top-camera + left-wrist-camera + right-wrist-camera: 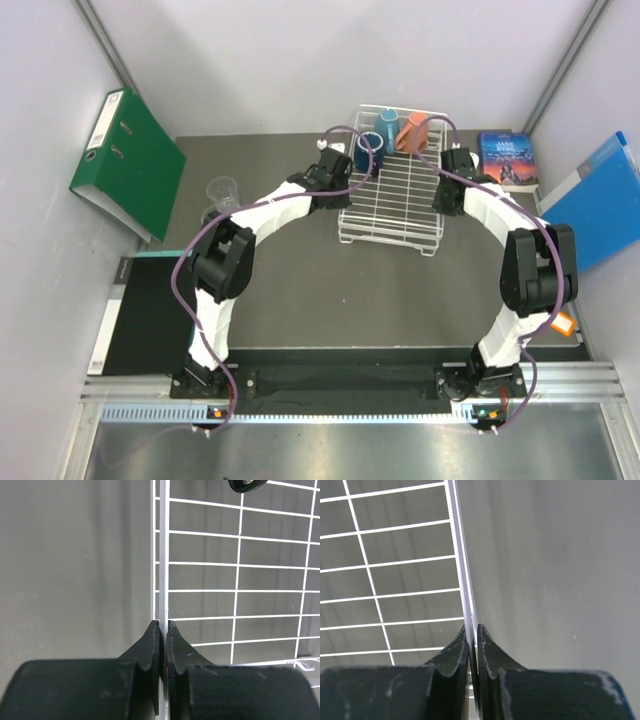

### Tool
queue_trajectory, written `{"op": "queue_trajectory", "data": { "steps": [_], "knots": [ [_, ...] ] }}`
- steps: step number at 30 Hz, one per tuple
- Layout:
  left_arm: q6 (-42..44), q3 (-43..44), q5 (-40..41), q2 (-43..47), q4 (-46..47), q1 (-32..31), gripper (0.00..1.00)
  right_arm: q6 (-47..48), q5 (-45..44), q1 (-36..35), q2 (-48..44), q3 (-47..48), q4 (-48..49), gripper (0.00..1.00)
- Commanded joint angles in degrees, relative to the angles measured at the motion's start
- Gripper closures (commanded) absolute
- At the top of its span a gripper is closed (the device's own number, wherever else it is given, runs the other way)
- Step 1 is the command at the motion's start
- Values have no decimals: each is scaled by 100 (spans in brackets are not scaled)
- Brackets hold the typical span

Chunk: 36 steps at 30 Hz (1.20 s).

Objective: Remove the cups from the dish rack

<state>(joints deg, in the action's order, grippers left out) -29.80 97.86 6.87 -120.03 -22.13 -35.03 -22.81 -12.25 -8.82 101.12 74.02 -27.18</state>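
The white wire dish rack [390, 238] lies at the table's far middle. At its far end stand a dark-blue mug [366, 152], a light-blue mug [388, 124] and an orange mug [411, 132]. Two clear glasses [222, 197] sit on the table left of the rack. My left gripper [346, 188] is shut on the rack's left rim wire [163, 555], its tips [163, 625] pinching it. My right gripper [438, 192] is shut on the right rim wire [457, 540], which runs between its tips [474, 629]. The left wrist view shows a bit of the dark-blue mug; the right shows no mugs.
A green binder [125, 160] leans at the left wall. A black board [140, 315] lies at the near left. A book [508, 160] and a blue folder [598, 200] are at the right. Walls enclose three sides.
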Motion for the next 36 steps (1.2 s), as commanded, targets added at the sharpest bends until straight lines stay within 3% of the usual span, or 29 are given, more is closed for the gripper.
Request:
{"op": "queue_trajectory", "data": {
  "steps": [1, 8, 23, 36],
  "knots": [
    [-579, -373, -617, 454, -274, -364, 100, -699, -111, 38, -479, -159, -252, 100],
    [-782, -996, -661, 946, -239, -856, 100, -795, 56, 47, -1075, -685, -411, 100],
    [-799, -1489, -898, 1367, -616, -1964, 100, -1208, 522, 56, -2351, -2102, -578, 100],
    [-518, -2324, -90, 2220, -1047, -2500, 100, -1270, 698, -14, -3142, -2990, -719, 100]
  ]
}}
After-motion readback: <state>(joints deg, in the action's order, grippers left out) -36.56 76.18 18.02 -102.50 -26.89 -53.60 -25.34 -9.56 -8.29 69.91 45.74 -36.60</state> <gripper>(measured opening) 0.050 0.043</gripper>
